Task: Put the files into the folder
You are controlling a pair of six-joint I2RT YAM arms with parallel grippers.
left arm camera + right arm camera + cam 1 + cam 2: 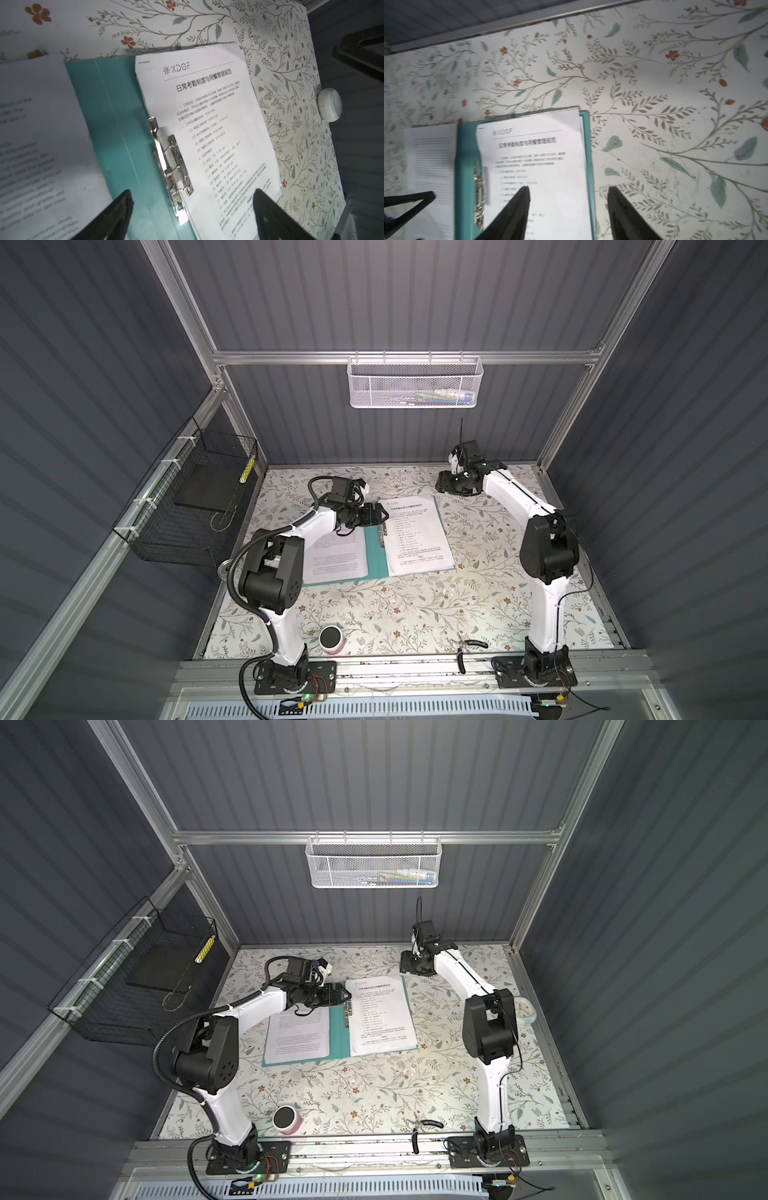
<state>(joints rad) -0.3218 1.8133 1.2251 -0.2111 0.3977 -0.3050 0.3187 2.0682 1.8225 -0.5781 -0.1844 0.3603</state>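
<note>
The teal folder (376,556) (338,1036) lies open and flat on the flowered table. A stack of white printed files (415,535) (380,1015) rests on its right half, with the stack's edge against the metal clip (170,166) at the spine. Another printed sheet (336,551) (297,1033) lies on the left half. My left gripper (380,516) (345,996) (192,193) hovers open over the far end of the spine, holding nothing. My right gripper (442,485) (405,965) (568,189) hangs open and empty beyond the folder's far right corner (584,116).
A pink-and-white cylinder with a black top (331,639) stands front left. Black-handled pliers (471,645) lie near the front edge. A round white object (524,1011) (330,107) sits at the table's right edge. A black wire basket (187,506) hangs on the left wall, a white mesh basket (415,381) on the back rail.
</note>
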